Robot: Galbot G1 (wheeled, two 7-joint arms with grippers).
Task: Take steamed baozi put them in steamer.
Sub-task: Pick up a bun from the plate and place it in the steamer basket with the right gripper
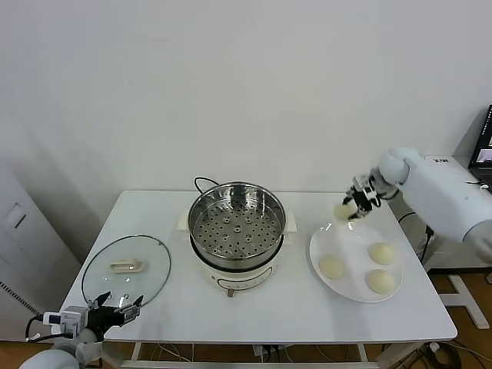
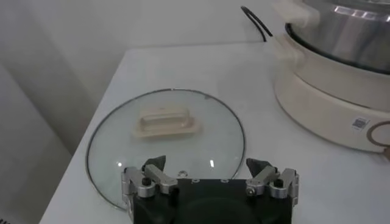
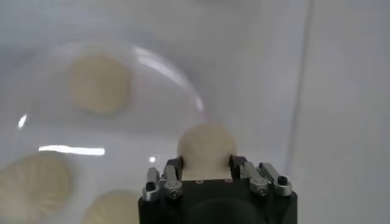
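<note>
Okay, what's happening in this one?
The right gripper has closed on one steamed baozi and holds it just above the far edge of the white plate, where three more buns sit. The steamer is uncovered and empty, its glass lid lying on the table. The left gripper waits open by the lid.

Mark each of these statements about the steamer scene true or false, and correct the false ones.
1. The right gripper is shut on a baozi. True.
2. Two buns already lie in the steamer. False: its perforated basket holds nothing.
3. Three buns remain on the white plate. True.
4. The glass lid sits on top of the steamer. False: it lies flat on the table, on the robot's left.
5. The left gripper is closed on the lid's handle. False: it is open, near the lid's edge, holding nothing.
</note>
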